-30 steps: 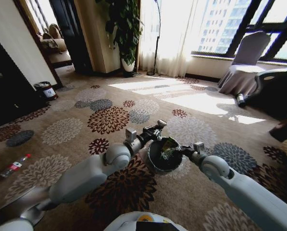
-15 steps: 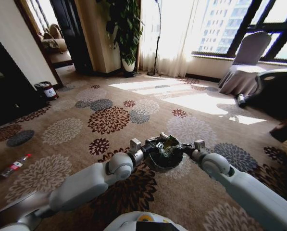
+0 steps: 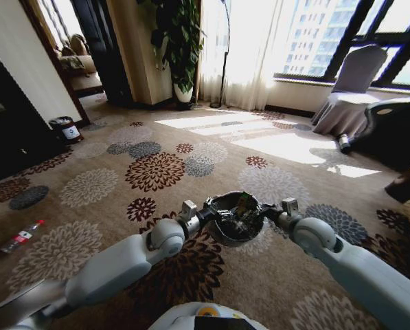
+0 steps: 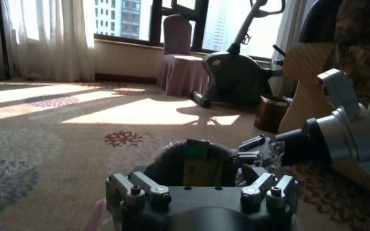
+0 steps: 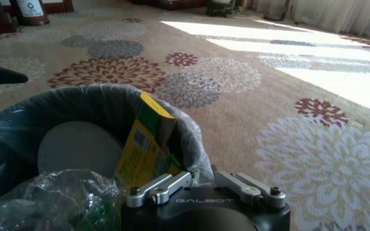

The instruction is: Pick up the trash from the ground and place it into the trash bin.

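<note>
- The trash bin (image 3: 233,218) is up off the carpet (image 3: 88,185), carried in front of your torso between the two arms, so you can bring it to the litter.
- Inside it a green-and-yellow wrapper (image 5: 148,139) leans upright against the liner, with crumpled clear plastic (image 5: 50,202) just beside it at the near rim; that much trash looks already binned.
- Your right gripper (image 5: 205,188) sits at the bin's right rim, fingers closed onto the rim and its bag liner; I judge this is the grip carrying the weight.
- Your left gripper (image 3: 206,212) is at the bin's left rim; in the left wrist view the bin (image 4: 191,161) lies just beyond its fingers (image 4: 132,185), which stand parted and clamp nothing. It reads as just opened to let trash go into the bin, not gripping.
- Further out, a clear bottle (image 3: 23,237) with a red cap lies on the carpet near the left edge, well apart from the bin. By my read, that's trash not yet collected.
- A second small bin (image 3: 65,128) stands far off by the dark wall.
</note>
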### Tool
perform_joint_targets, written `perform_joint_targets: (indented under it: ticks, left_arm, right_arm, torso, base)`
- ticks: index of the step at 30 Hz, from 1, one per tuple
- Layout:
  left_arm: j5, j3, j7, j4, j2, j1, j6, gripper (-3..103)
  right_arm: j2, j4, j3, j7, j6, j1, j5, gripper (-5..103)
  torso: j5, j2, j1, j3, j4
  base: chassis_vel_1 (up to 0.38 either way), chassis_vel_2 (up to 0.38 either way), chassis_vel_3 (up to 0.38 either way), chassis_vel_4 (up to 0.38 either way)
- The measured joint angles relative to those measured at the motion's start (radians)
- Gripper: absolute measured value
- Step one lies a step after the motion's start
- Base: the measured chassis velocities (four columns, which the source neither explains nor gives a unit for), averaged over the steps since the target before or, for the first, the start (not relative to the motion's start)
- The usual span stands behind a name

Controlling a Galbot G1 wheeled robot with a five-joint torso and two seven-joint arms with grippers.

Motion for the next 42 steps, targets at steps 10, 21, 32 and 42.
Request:
perform_joint_targets:
  ticks: [10, 21, 32, 42]
  left_arm:
    - [-0.043, -0.439, -0.166, -0.008, -0.001, 0.283, 0.052, 100]
    - [0.076, -0.687, -0.038, 0.045, -0.017, 0.643, -0.019, 100]
    - [0.167, -0.671, -0.034, 0.086, -0.08, 0.679, -0.048, 100]
    - [0.207, -0.669, -0.035, 0.062, -0.092, 0.715, -0.062, 100]
  right_arm:
    - [-0.007, 0.031, 0.06, 0.004, -0.014, -0.056, -0.013, 1]
    - [0.01, 0.039, 0.09, -0.026, -0.007, -0.092, -0.063, 1]
    - [0.026, 0.05, 0.108, -0.053, 0.012, -0.144, -0.115, 1]
    - [0.035, 0.064, 0.134, -0.065, 0.017, -0.181, -0.143, 1]
  torso:
    - [0.0, 0.0, 0.0, 0.0, 0.0005]
    - [0.0, 0.0, 0.0, 0.0, 0.0001]
    - [-0.0001, 0.0, 0.0, 0.0, -0.0001]
    - [0.0005, 0.0, 0.0, 0.0, -0.0001]
  base:
    - [0.0, 0.0, 0.0, 0.0]
    - [0.0, 0.0, 0.0, 0.0]
    - [0.126, 0.13, -0.137, -0.143]
    - [0.292, 0.284, -0.297, -0.283]
